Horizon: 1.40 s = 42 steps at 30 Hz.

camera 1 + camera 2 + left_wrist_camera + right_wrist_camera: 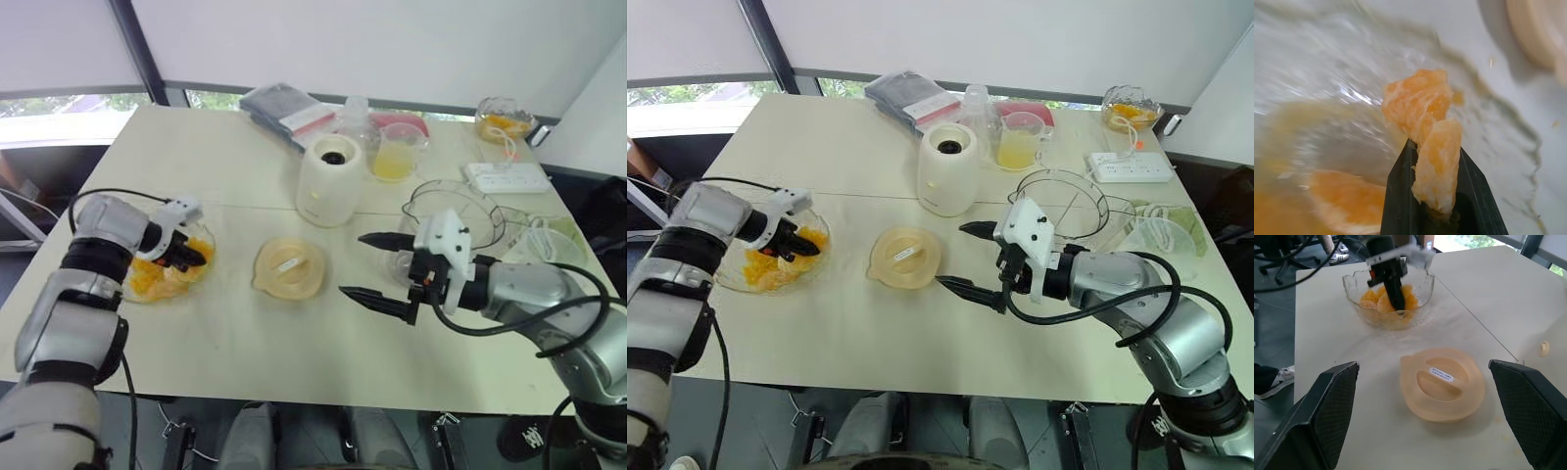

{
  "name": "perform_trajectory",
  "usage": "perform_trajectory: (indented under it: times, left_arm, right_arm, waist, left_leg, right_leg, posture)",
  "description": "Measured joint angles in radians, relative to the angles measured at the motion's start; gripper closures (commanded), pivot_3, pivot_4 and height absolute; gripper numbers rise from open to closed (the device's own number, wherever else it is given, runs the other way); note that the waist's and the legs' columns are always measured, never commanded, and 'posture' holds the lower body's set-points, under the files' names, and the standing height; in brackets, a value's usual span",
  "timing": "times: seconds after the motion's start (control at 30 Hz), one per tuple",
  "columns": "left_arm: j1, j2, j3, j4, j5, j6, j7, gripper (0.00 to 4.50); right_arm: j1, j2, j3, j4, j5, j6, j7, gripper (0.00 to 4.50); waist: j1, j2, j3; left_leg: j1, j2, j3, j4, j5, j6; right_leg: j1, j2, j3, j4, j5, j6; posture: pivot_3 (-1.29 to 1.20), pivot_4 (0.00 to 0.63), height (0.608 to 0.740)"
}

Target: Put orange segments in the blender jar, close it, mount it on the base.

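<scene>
Right gripper [352, 264]: jaws wide, lid [289, 266] just ahead. Left gripper [194, 257], inside the bowl [1352, 293], jaws holding an orange segment [1435, 166].

Peeled orange segments [147, 279] lie heaped in a clear glass bowl [201, 277] at the table's left. One pale orange segment [1437, 156] is pinched in the left gripper [194, 257] over the heap. A cream round plastic lid [289, 266] lies flat mid-table. The cream cylindrical blender base [330, 181] stands upright just behind it. The clear, open-topped blender jar [485, 211] stands to the right.
</scene>
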Motion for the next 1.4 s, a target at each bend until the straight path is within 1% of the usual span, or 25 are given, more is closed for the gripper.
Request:
perform_trajectory:
  times: [0.17,0.27,0.37,0.47,0.63,0.7,0.8,0.9,1.03,1.2,1.3,1.4]
  left_arm:
    - [0.016,0.054,0.061,-0.097,-0.046,0.069,0.024,4.44]
    - [0.079,0.086,0.120,-0.204,-0.089,0.121,0.056,4.44]
    - [0.159,0.089,0.186,-0.318,-0.146,0.176,0.100,4.44]
    - [0.220,0.074,0.274,-0.416,-0.208,0.229,0.166,4.44]
    - [0.255,-0.004,0.415,-0.535,-0.308,0.287,0.284,4.44]
    - [0.256,-0.031,0.448,-0.574,-0.344,0.309,0.327,4.44]
    - [0.247,-0.058,0.459,-0.612,-0.381,0.325,0.375,4.44]
    - [0.191,-0.081,0.443,-0.615,-0.413,0.322,0.396,4.44]
    - [0.022,-0.113,0.392,-0.554,-0.416,0.268,0.395,4.44]
    - [-0.153,-0.172,0.296,-0.382,-0.410,0.142,0.347,4.44]
    - [-0.290,-0.241,0.248,-0.228,-0.399,0.038,0.307,4.44]
    - [-0.391,-0.308,0.236,-0.106,-0.386,-0.051,0.278,4.44]
  right_arm:
    - [-0.003,0.001,0.014,0.013,-0.013,-0.013,0.011,0.00]
    - [-0.009,0.002,0.025,0.025,-0.021,-0.019,0.021,0.00]
    - [-0.012,0.003,0.026,0.045,-0.028,-0.028,0.028,0.00]
    - [-0.012,0.004,0.025,0.070,-0.036,-0.037,0.034,0.00]
    - [-0.004,0.002,0.020,0.097,-0.049,-0.041,0.036,0.00]
    - [0.007,0.001,0.011,0.106,-0.050,-0.040,0.035,0.00]
    - [0.029,-0.003,-0.023,0.107,-0.050,-0.040,0.031,0.00]
    - [0.072,-0.003,-0.051,0.106,-0.051,-0.036,0.014,0.00]
    - [0.141,0.002,-0.092,0.097,-0.051,-0.033,-0.020,0.00]
    - [0.231,0.031,-0.138,0.059,-0.053,-0.034,-0.077,0.00]
    - [0.284,0.053,-0.167,0.032,-0.058,-0.036,-0.119,0.00]
    - [0.323,0.070,-0.184,0.013,-0.068,-0.042,-0.145,0.00]
  waist:
    - [-0.004,0.000,0.000]
    - [-0.004,0.000,0.000]
    - [-0.002,0.000,0.000]
    - [0.002,0.000,0.000]
    - [0.003,0.000,0.000]
    - [0.002,0.000,0.000]
    - [0.002,0.000,0.000]
    - [0.004,0.000,0.000]
    - [0.005,0.000,0.000]
    - [0.003,0.000,0.000]
    - [0.004,0.000,0.000]
    - [0.004,0.000,0.000]
  left_leg:
    - [0.000,0.001,0.000,0.000,0.000,0.000]
    - [0.001,0.001,0.000,0.000,0.000,0.000]
    - [0.000,0.001,0.000,0.000,0.000,0.000]
    - [0.000,0.001,-0.001,0.001,0.000,0.000]
    - [0.000,0.001,-0.001,0.002,0.000,0.000]
    - [0.000,0.001,-0.001,0.003,0.000,0.000]
    - [0.000,0.001,-0.001,0.003,0.000,0.000]
    - [-0.001,0.000,0.000,0.004,0.000,0.000]
    - [-0.004,-0.002,0.000,0.008,0.000,0.000]
    - [-0.005,-0.002,-0.001,0.011,0.000,0.000]
    - [-0.007,-0.002,-0.001,0.012,0.000,0.000]
    - [-0.008,-0.003,-0.001,0.012,0.000,0.000]
  right_leg:
    - [0.000,0.000,0.000,0.000,0.000,0.000]
    - [0.000,0.000,0.000,0.001,0.000,0.000]
    - [0.000,-0.001,0.000,0.001,0.000,0.000]
    - [0.000,-0.001,0.000,0.001,0.000,0.000]
    - [0.000,-0.001,0.000,0.002,0.000,0.000]
    - [0.000,-0.001,0.000,0.002,0.000,0.000]
    - [0.001,-0.001,0.000,0.002,0.000,0.000]
    - [0.001,0.000,-0.001,0.002,0.000,0.000]
    - [0.001,0.000,-0.003,0.002,0.000,0.000]
    - [0.001,0.001,-0.003,0.001,0.000,0.000]
    - [0.000,0.002,-0.003,0.001,0.000,0.000]
    - [0.000,0.002,-0.003,0.000,0.000,0.000]
  posture:
    - [0.00,0.150,0.740]
    - [0.00,0.150,0.740]
    - [0.00,0.150,0.740]
    - [0.00,0.150,0.740]
    - [0.00,0.150,0.740]
    - [0.00,0.150,0.740]
    - [0.00,0.150,0.740]
    - [0.00,0.150,0.740]
    - [0.00,0.150,0.740]
    - [0.00,0.150,0.740]
    - [0.00,0.150,0.740]
    - [0.00,0.150,0.740]
